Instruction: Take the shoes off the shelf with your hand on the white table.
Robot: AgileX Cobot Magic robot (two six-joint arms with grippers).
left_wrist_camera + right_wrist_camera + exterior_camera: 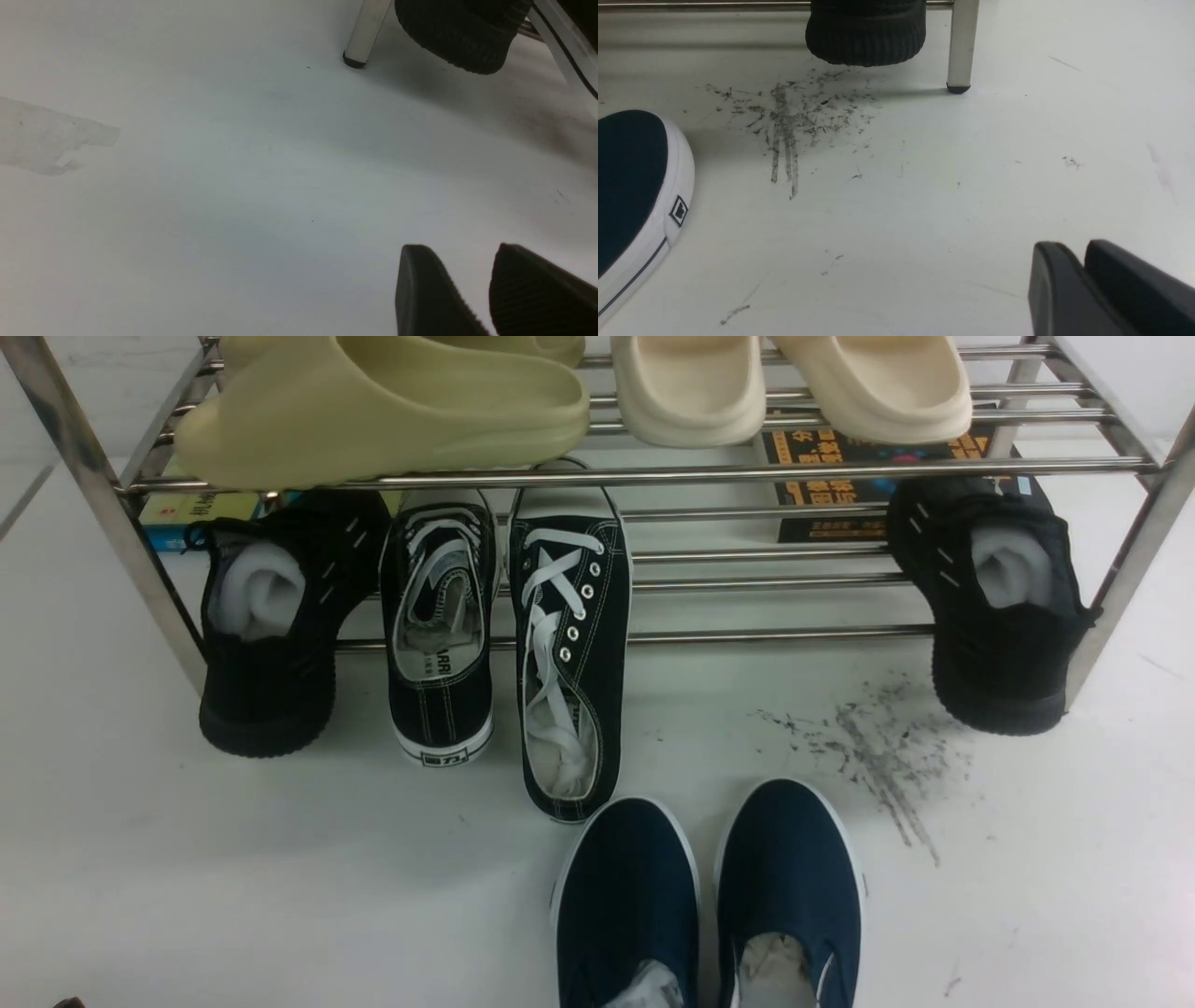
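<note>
Both navy blue canvas slip-on shoes (709, 896) with white rubber soles sit side by side on the broad white table (233, 877), toes pointing at the shiny chrome tube shelf (653, 476), clear of its front bar. Grey scuff marks (878, 756) smear the table just beside the right shoe's toe. On the lower tier, two black lace-up canvas sneakers (509, 644) sit between two all-black knit sneakers (271, 625), one at each end. Pale foam slides (392, 401) line the top tier. My right gripper (1083, 268) hangs low over bare table, fingers nearly together, holding nothing. My left gripper (467, 275) hovers near the shelf's leg (364, 32), a narrow gap between its ribbed pads (532, 289), empty too.
</note>
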